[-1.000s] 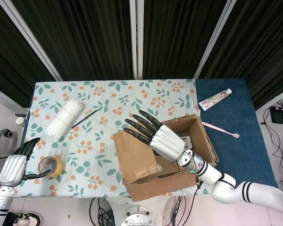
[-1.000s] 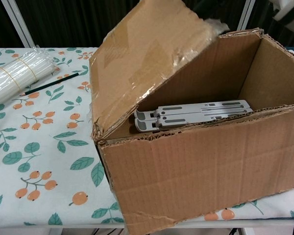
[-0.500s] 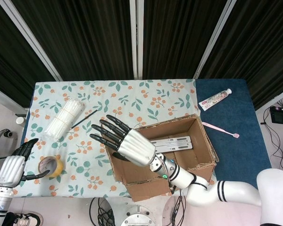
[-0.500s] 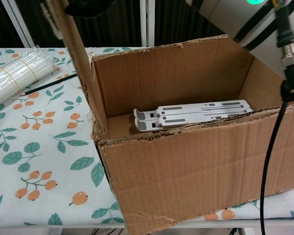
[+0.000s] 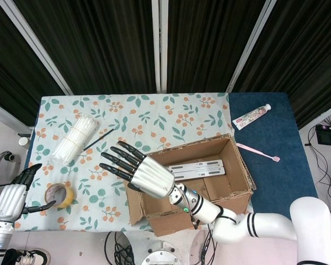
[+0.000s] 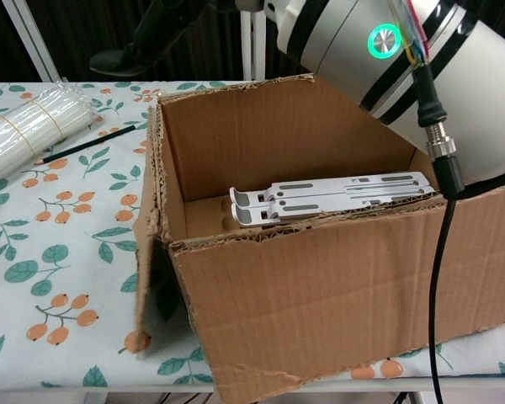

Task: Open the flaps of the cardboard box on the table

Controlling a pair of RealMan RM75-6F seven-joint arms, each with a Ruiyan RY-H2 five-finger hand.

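The cardboard box (image 5: 179, 220) stands at the table's front middle with its top open, and a grey folding stand (image 5: 196, 168) lies inside. My right hand (image 5: 146, 175) hovers over the box's left edge, fingers spread and pointing left, holding nothing. In the chest view the box (image 6: 345, 295) fills the right two-thirds of the frame. Its left flap (image 6: 147, 269) hangs down outside the left wall. The right hand's dark fingers (image 6: 147, 38) show at the top. My left hand (image 5: 10, 200) is at the front left corner, fingers apart and empty.
A tape roll (image 5: 59, 194) lies just right of the left hand. A straw bundle (image 5: 74, 138) and a black pen (image 5: 97, 139) lie at the back left. A toothpaste tube (image 5: 252, 116) and a pink toothbrush (image 5: 258, 152) rest on the blue mat (image 5: 281, 182).
My right hand swept left across the box. The left flap swung from leaning over the opening to upright, then down outside the left wall. The left hand barely moved.
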